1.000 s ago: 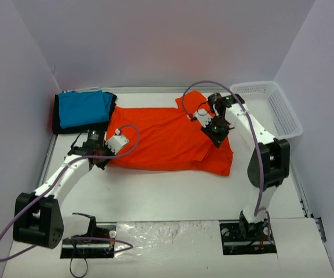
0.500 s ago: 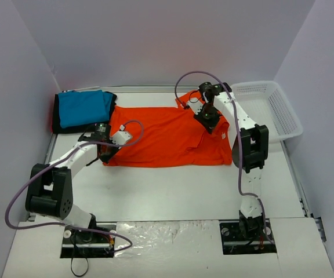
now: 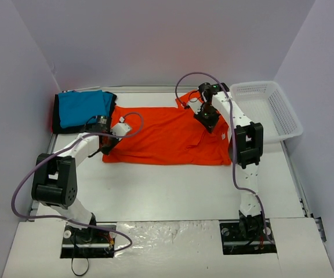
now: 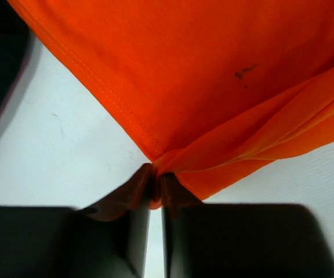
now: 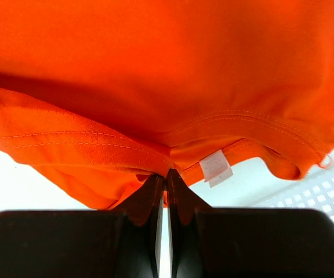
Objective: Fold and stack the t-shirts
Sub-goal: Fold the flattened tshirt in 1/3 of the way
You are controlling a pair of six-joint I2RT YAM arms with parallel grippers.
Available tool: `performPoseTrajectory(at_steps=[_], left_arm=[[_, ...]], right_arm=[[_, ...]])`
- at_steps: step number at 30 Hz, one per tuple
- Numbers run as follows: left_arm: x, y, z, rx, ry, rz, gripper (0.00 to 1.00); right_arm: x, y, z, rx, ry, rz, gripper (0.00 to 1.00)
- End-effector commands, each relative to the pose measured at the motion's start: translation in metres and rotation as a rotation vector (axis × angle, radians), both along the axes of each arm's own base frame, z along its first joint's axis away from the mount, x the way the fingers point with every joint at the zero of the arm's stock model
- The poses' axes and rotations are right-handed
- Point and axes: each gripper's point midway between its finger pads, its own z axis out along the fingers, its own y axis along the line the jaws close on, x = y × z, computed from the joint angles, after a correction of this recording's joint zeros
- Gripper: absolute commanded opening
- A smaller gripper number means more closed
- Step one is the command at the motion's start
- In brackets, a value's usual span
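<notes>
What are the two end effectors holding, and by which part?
Both pinch the orange-red t-shirt: the left end effector grips a bunched fold at its stitched edge, the right end effector a fold by the collar label.

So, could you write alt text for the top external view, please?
An orange t-shirt lies across a white table, with the left arm and the right arm each pinching one end. At far left a folded turquoise t-shirt rests on a black t-shirt; a white mesh basket stands at far right.

One orange t-shirt (image 3: pixel 167 139), one turquoise t-shirt (image 3: pixel 83 108), one black t-shirt (image 3: pixel 56 119), one basket (image 3: pixel 283 113).
</notes>
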Motion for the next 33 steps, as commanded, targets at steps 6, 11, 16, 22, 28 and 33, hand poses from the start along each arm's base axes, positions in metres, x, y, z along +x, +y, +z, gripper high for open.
performPoseTrajectory(at_steps=[6, 11, 16, 22, 28, 33], left_arm=[[0.014, 0.002, 0.009, 0.003, -0.014, 0.013, 0.52], [0.011, 0.004, 0.016, 0.006, -0.036, 0.022, 0.55], [0.001, 0.009, 0.029, 0.018, -0.063, 0.028, 0.55], [-0.018, 0.017, 0.043, 0.035, -0.095, 0.046, 0.56], [-0.046, 0.015, 0.051, 0.039, -0.115, -0.058, 0.56], [-0.063, 0.019, 0.037, 0.077, -0.106, -0.114, 0.56]], right_arm=[[0.013, -0.009, 0.008, -0.024, -0.046, -0.044, 0.00], [0.018, -0.007, 0.007, -0.016, -0.066, -0.061, 0.05], [0.030, 0.000, 0.015, 0.025, -0.127, -0.085, 0.24], [0.044, 0.003, 0.017, 0.046, -0.183, -0.123, 0.27], [0.020, -0.002, 0.045, 0.072, -0.206, -0.123, 0.29], [-0.031, -0.016, 0.058, 0.063, -0.190, -0.125, 0.30]])
